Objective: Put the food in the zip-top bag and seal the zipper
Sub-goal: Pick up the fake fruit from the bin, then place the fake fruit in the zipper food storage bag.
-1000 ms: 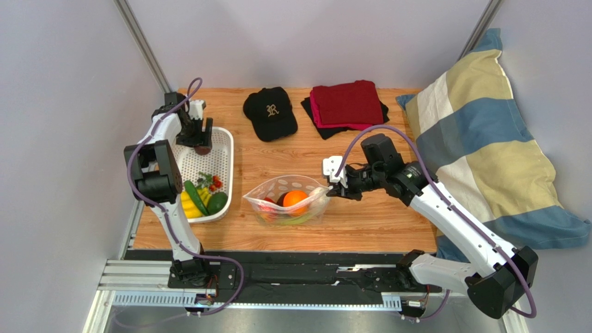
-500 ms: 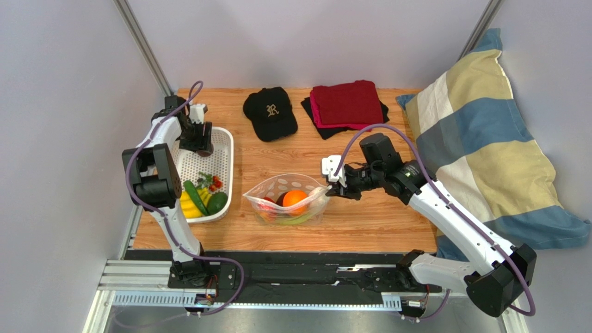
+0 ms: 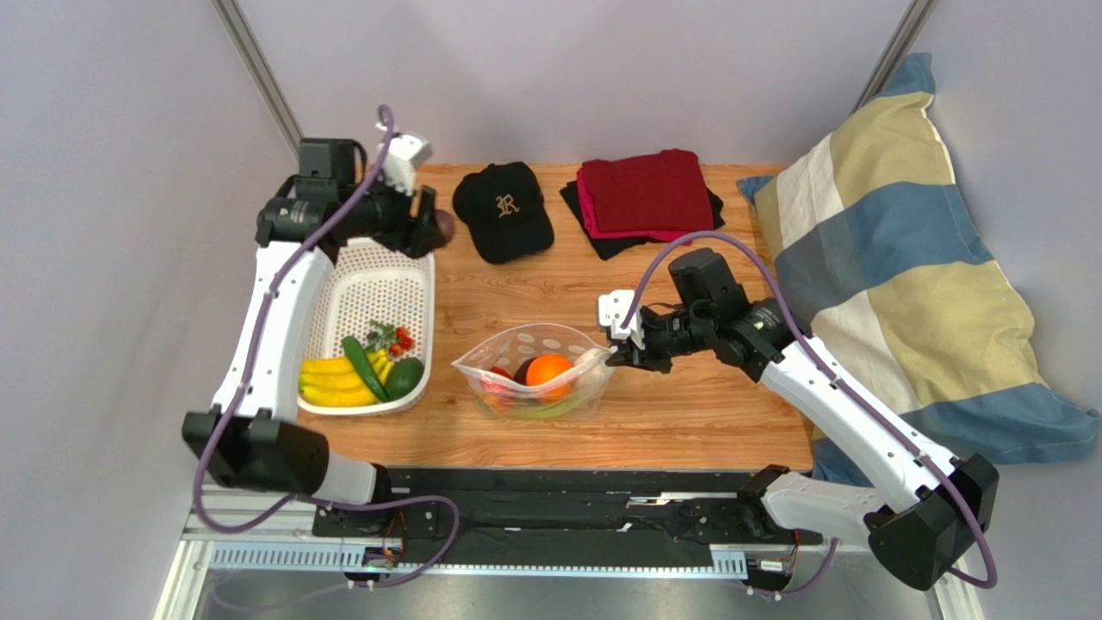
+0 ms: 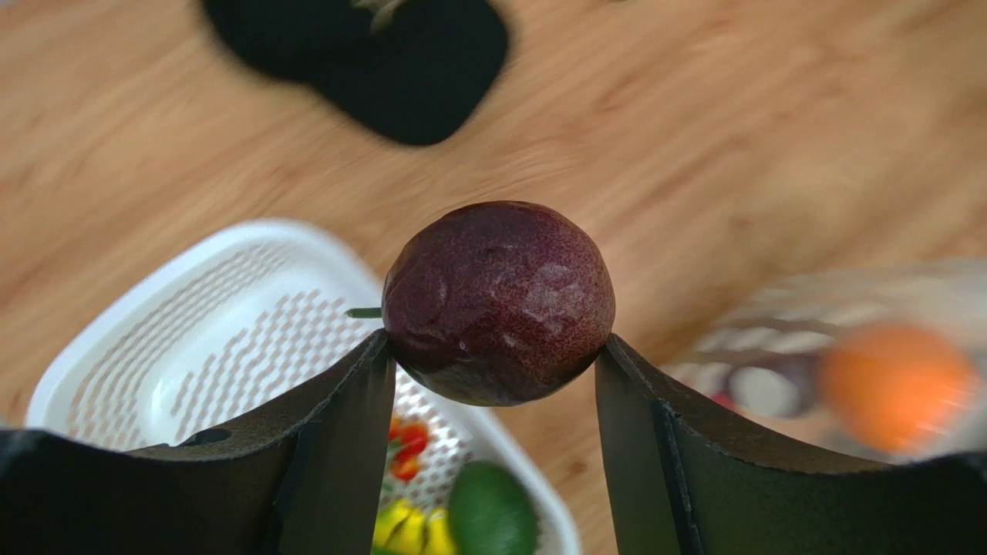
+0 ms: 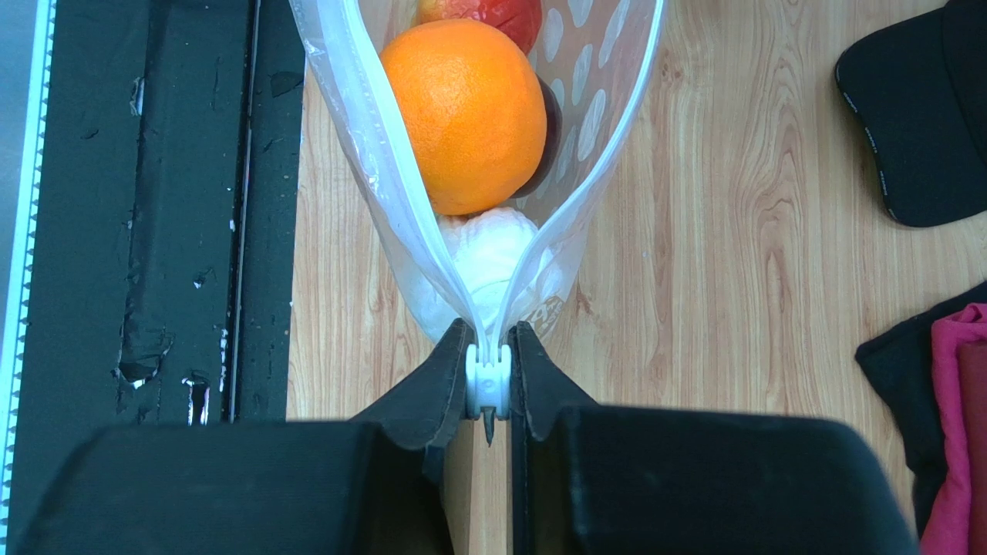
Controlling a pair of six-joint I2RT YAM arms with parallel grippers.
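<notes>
My left gripper (image 4: pixel 496 368) is shut on the dark purple round fruit (image 4: pixel 498 301) and holds it in the air over the table, just right of the basket's far end; in the top view the fruit (image 3: pixel 441 229) is just left of the cap. The dotted zip-top bag (image 3: pixel 533 371) lies open at the table's middle with the orange (image 3: pixel 549 372), a red-yellow fruit (image 5: pixel 481 16) and a pale-green stalk inside. My right gripper (image 5: pixel 488 372) is shut on the white zipper slider (image 5: pixel 488 382) at the bag's right corner; it also shows in the top view (image 3: pixel 618 350). The bag's mouth spreads open.
A white basket (image 3: pixel 365 282) at the left holds bananas (image 3: pixel 335 382), a cucumber, an avocado and small red items. A black cap (image 3: pixel 503 209) and folded red and black cloths (image 3: pixel 644 198) lie at the back. A striped pillow (image 3: pixel 906 271) fills the right side.
My left arm has lifted the purple fruit out of the basket and swung it up and to the right. The right gripper and the bag have not moved.
</notes>
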